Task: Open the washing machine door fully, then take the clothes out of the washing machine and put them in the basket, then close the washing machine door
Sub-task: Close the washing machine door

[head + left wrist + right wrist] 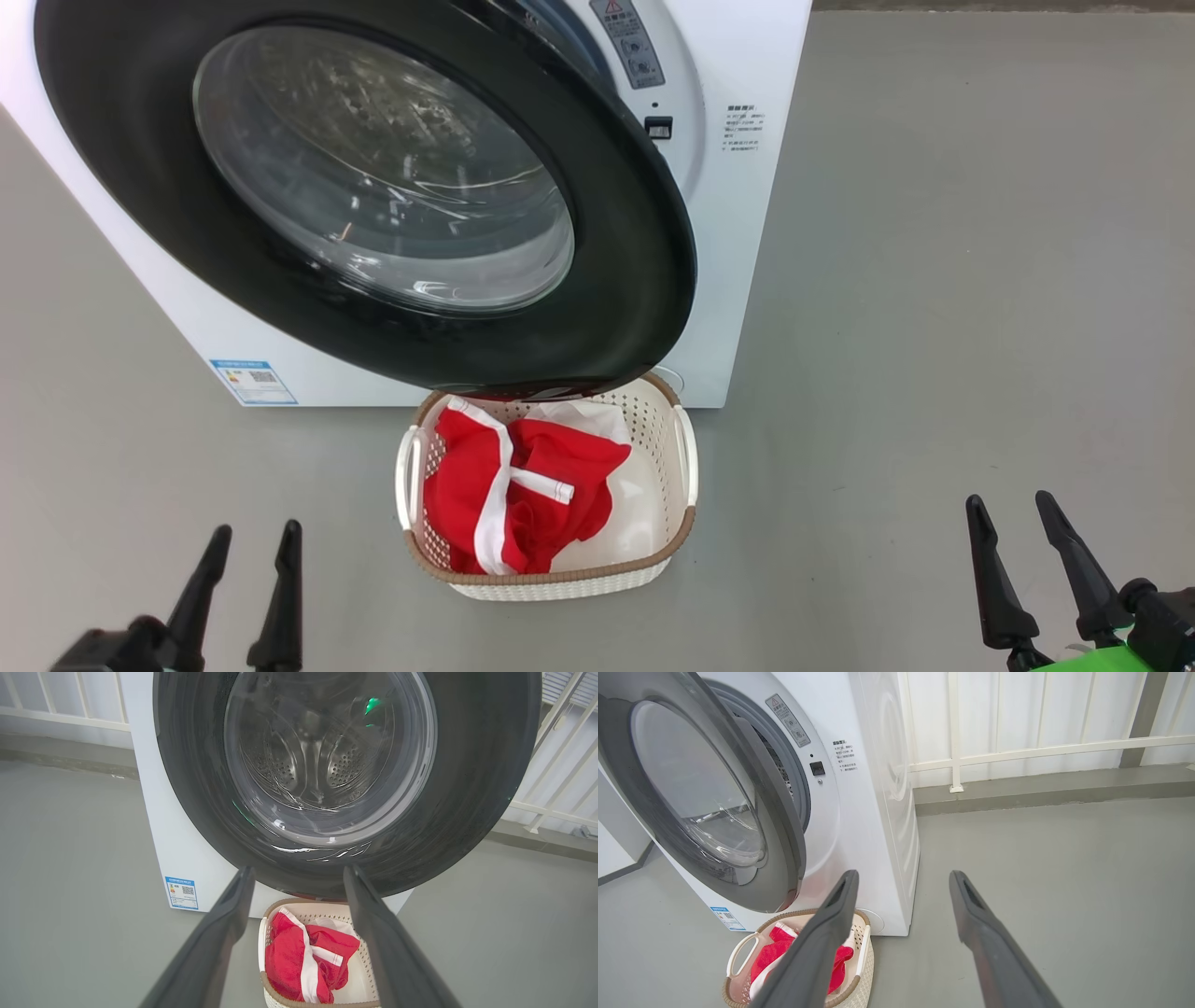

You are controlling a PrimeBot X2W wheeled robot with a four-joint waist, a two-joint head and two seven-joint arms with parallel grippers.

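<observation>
Left gripper, right gripper: both spread, empty.
Washing machine door ajar: 1 o'clock from left, 10 o'clock from right.

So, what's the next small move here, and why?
Probably bring the right gripper to the free edge of the door and push it shut: the clothes lie in the basket, the drum looks bare through the glass, the door stands ajar, and the left gripper, like the right, is open and empty.
</observation>
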